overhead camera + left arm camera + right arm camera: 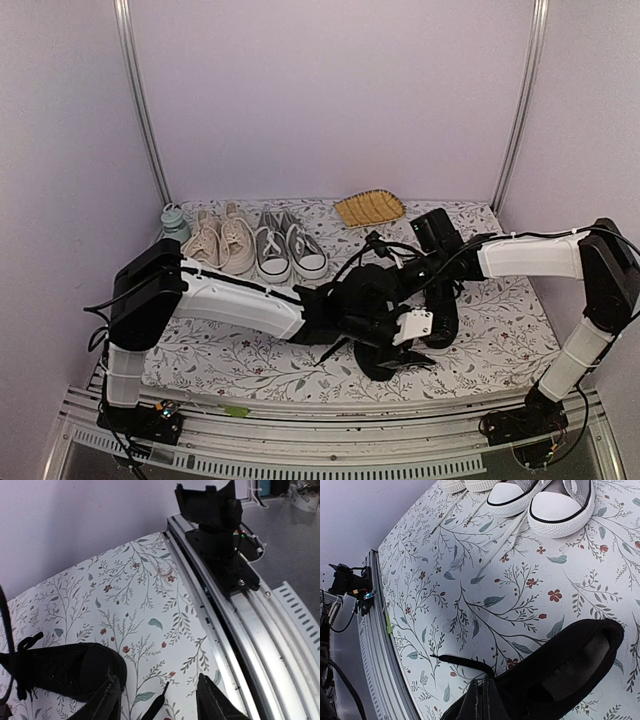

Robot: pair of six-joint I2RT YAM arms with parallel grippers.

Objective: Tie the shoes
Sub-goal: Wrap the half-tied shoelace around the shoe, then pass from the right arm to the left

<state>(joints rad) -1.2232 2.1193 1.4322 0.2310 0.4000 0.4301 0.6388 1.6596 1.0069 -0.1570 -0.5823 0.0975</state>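
Left gripper (156,682) is seen with its jaws apart and nothing clamped; a loose lace tip (159,702) lies on the floral mat (140,595) between them. The right gripper (483,697) is closed, and a black lace (462,661) appears to be pinched at its tips, though the contact is partly hidden. The shoes (442,325) are placed mid-mat where both arms meet, well apart from the beige pair (222,245) and grey pair (288,250). No finished bow can be made out, so the tying is judged unfinished.

Two black low-top shoes (443,325) lie close together, 5 o'clock of centre (untied, one lace (462,661) trailing flat)
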